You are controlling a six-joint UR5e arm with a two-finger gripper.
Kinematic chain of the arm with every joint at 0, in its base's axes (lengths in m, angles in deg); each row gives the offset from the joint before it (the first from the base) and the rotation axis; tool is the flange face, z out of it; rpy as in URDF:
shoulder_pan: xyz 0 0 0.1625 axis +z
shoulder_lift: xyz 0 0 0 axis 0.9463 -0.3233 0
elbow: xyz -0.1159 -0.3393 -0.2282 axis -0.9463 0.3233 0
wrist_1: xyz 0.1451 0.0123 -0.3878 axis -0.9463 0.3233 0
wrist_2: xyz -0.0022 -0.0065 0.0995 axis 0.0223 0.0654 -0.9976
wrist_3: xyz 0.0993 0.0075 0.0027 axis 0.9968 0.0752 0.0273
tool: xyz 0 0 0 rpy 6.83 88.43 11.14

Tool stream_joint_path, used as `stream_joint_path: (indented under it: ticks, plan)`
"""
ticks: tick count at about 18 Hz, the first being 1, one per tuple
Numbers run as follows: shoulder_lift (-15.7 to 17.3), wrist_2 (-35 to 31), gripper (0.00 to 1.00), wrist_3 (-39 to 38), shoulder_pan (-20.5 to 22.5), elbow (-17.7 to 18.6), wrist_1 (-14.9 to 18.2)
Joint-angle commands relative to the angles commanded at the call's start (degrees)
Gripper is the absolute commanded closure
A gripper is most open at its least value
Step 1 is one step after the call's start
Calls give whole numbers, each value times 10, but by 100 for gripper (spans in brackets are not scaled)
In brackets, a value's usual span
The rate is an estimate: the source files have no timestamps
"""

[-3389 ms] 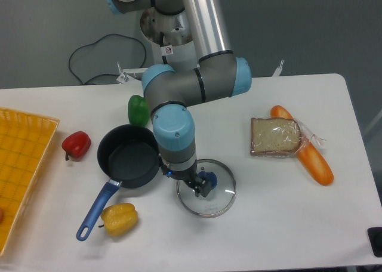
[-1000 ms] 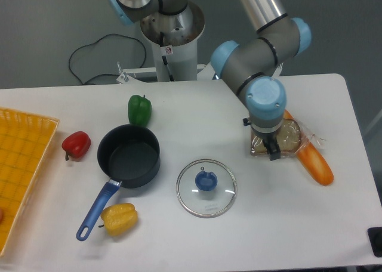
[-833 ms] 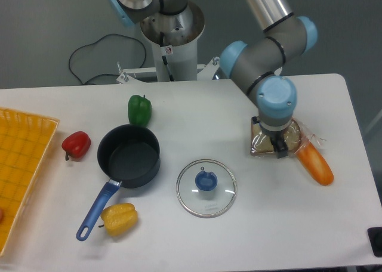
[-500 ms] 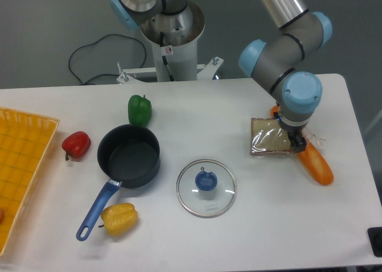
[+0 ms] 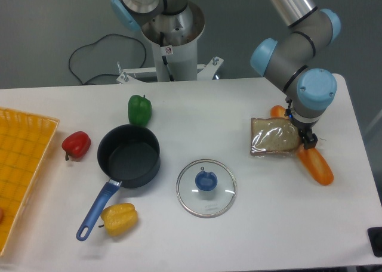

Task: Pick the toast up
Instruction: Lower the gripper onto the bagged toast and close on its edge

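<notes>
The toast [image 5: 273, 137] is a square tan slice in clear crinkly plastic, lying flat on the white table at the right. My gripper [image 5: 308, 141] hangs from the blue wrist right at the toast's right edge, over the plastic and the orange baguette-shaped loaf [image 5: 314, 163]. The wrist hides most of the fingers, but they are open. The toast rests on the table.
A glass lid with a blue knob [image 5: 206, 187] lies mid-table. A dark pot with a blue handle [image 5: 128, 155], a green pepper [image 5: 139, 110], a red pepper [image 5: 76, 145] and a yellow pepper [image 5: 119, 219] lie to the left. A yellow basket [image 5: 21, 170] is at the left edge.
The arm has swung from the glass lid across to the toast, then slid right over it to its right edge. The toast has stayed in place.
</notes>
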Motion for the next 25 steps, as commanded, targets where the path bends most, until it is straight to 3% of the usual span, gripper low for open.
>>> stream_joint_path:
  ticks: [10, 25]
  plan:
    - [-4, -1, 0, -2, 4, 20, -3]
    - [-21, 0, 0, -8, -12, 19, -24]
